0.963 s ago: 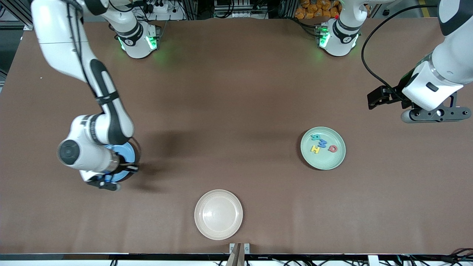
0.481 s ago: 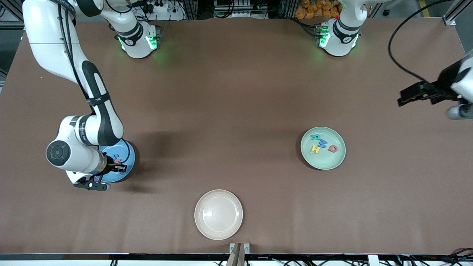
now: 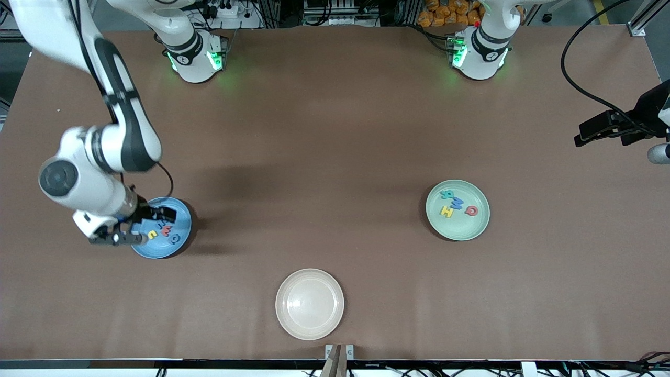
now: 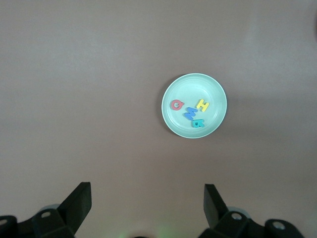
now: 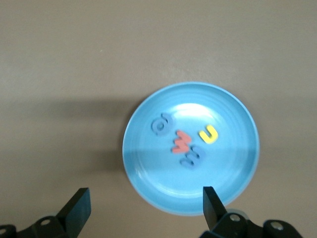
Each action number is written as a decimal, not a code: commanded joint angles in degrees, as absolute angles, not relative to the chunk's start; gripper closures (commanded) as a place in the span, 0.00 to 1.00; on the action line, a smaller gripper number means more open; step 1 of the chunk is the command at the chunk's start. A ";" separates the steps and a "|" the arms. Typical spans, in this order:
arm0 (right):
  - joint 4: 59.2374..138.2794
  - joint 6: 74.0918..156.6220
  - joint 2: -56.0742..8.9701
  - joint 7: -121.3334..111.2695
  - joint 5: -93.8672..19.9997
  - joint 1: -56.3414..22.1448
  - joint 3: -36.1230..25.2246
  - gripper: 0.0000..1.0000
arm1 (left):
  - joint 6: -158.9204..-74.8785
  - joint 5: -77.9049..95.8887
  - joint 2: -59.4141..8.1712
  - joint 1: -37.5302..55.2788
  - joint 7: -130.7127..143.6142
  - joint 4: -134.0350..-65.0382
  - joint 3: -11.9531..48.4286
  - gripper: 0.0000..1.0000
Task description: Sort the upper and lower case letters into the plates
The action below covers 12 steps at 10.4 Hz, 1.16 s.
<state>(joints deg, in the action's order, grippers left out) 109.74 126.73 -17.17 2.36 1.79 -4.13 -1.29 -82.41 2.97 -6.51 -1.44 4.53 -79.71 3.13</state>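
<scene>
So the right gripper (image 3: 137, 226) is hung over the edge of the sky blue plate (image 3: 180, 243), at the right arm's end of the table, jaws spread wide and nothing held. In the front view part of that plate is covered by the wrist, but all four letters can be made out there, one partly hidden. The right wrist view fills that in: the whole blue plate (image 5: 148, 163) is laid out under the fingers (image 5: 213, 203), with four letters on it – a yellow u (image 5: 209, 133), a red w (image 5: 180, 142) and two blue ones (image 5: 162, 124) that can't really be read.

The left gripper (image 3: 657, 153) is parked up at the left arm's end of the table, partly cut off by the frame edge in the front view, so its jaws can't be judged there. In the left wrist view both fingers (image 4: 78, 201) are seen set wide apart, empty, with the mint green plate (image 4: 171, 96) well away from them. On that plate a red Q (image 4: 176, 104), yellow H (image 4: 203, 105), blue M (image 4: 190, 114) and teal R (image 4: 198, 123) are bunched together.

A cream-white plate (image 3: 285, 319) is caught only by the front view, nearest that camera.
</scene>
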 commanded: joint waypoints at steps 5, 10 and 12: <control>94.63 99.11 -3.60 0.71 2.73 -2.37 1.05 0.00 | -81.65 4.04 -5.80 -1.67 3.43 -80.07 2.99 0.00; 84.55 88.68 -2.03 -1.05 -3.52 -0.88 0.97 0.00 | -81.74 3.96 -5.89 -1.49 3.43 -79.98 3.16 0.00; 84.55 88.16 -1.67 -1.14 -3.43 -0.88 0.79 0.00 | -81.65 4.04 -5.98 -1.58 3.43 -79.98 3.16 0.00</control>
